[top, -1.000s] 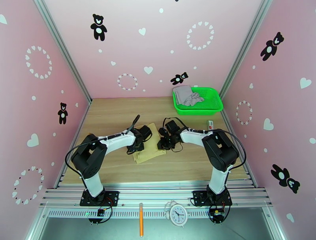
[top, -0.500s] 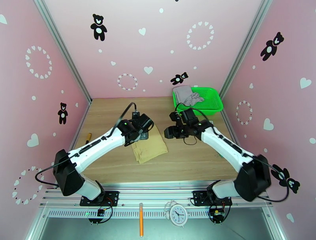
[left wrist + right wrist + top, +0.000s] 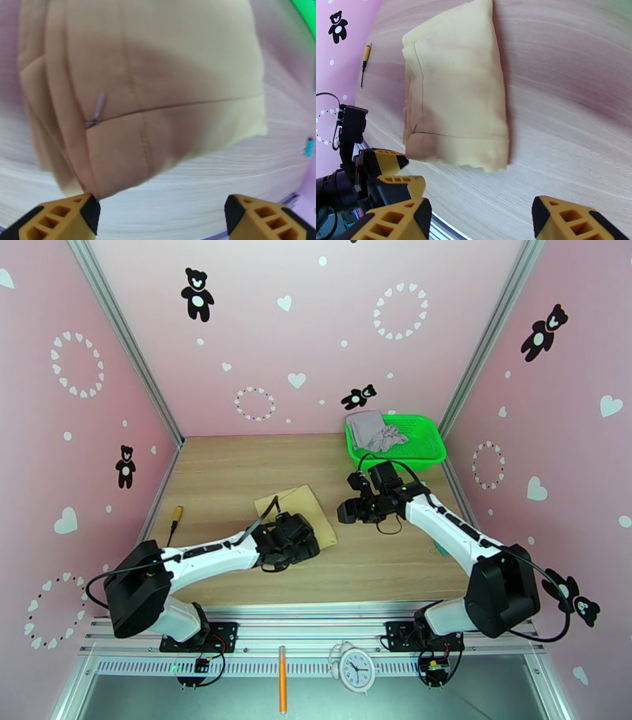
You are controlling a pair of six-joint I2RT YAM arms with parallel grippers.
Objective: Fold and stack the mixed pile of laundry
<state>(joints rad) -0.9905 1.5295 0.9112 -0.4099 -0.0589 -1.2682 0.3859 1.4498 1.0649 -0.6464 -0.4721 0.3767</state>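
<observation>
The tan-beige cloth (image 3: 294, 510) lies folded flat on the wooden table (image 3: 221, 477). My left gripper (image 3: 304, 540) sits at its near end, open, with the cloth's corner just ahead of the left fingertip (image 3: 85, 211) and nothing between the jaws. The left wrist view has the cloth (image 3: 142, 87) close up and my gripper (image 3: 162, 217) low in the picture. My right gripper (image 3: 347, 510) hovers open just right of the cloth; from its wrist the cloth (image 3: 454, 98) lies beyond the open gripper (image 3: 482, 221). The pale grey garment (image 3: 371, 429) rests crumpled in the green basket (image 3: 423, 449).
The basket stands at the back right corner against the pink walls. A yellow-handled screwdriver (image 3: 175, 516) lies near the table's left edge, also seen as a screwdriver (image 3: 364, 63) from the right wrist. An aluminium rail (image 3: 316, 627) borders the near edge.
Both grippers have opened. My left arm has pulled back to the cloth's near end, and the right gripper has drawn slightly right. The cloth now lies flatter and a little farther back.
</observation>
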